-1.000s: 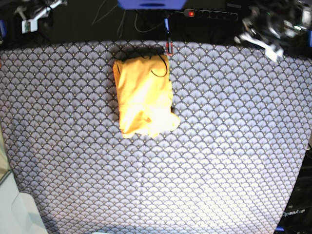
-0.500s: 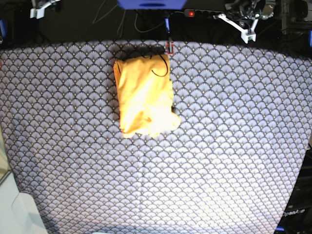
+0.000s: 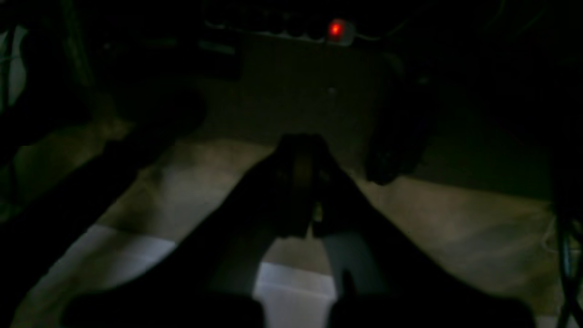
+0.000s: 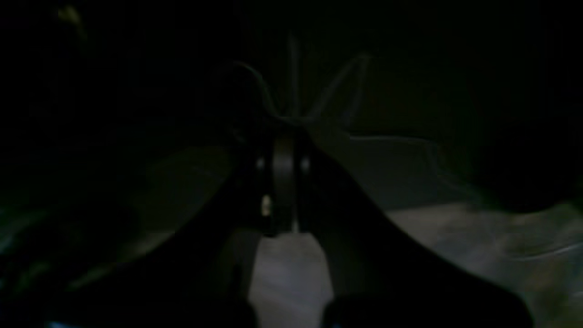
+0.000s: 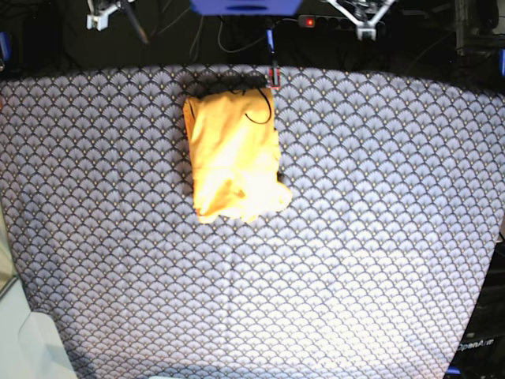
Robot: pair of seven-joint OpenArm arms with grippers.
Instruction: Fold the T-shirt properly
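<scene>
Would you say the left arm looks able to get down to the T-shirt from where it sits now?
Probably yes. The T-shirt lies folded and uncovered on the tablecloth, with a thin black cable draped over its far right corner. The left pincer is moving beyond the far edge, jaws closed, so it would need to open first.

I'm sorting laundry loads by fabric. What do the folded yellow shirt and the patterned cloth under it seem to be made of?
The T-shirt looks like soft matte knit, probably cotton jersey: it creases softly and shows no sheen. The tablecloth looks like a thin printed woven fabric, blue-grey with a scallop print and lying flat; whether it is cotton or synthetic cannot be told.
</scene>
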